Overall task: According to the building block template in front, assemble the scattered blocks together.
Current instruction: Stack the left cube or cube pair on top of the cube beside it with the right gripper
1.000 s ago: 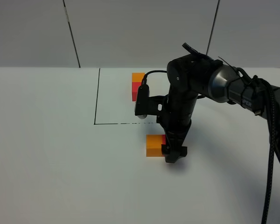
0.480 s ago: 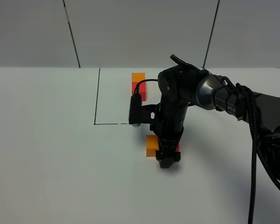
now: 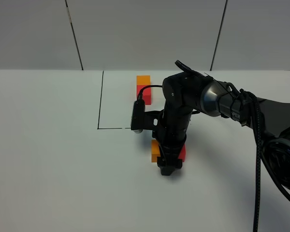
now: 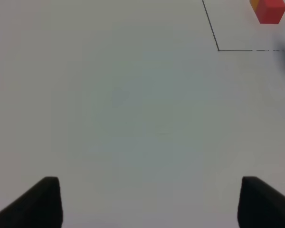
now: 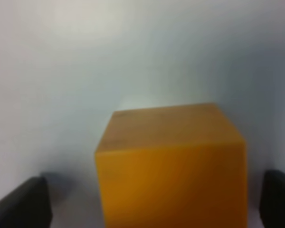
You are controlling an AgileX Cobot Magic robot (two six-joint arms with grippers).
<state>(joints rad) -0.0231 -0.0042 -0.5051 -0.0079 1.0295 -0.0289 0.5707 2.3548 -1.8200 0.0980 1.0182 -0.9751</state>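
My right pincer stands spread astride the loose orange block, with a gap on either side of it. The loose red block sits at that block's three o'clock, though my arm hides whether they touch. The template lies at their twelve o'clock inside the black outline, and my left pincer hangs spread over bare table.

Outlined template, orange cube beside red cube

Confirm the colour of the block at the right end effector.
Orange block; best in right wrist view.
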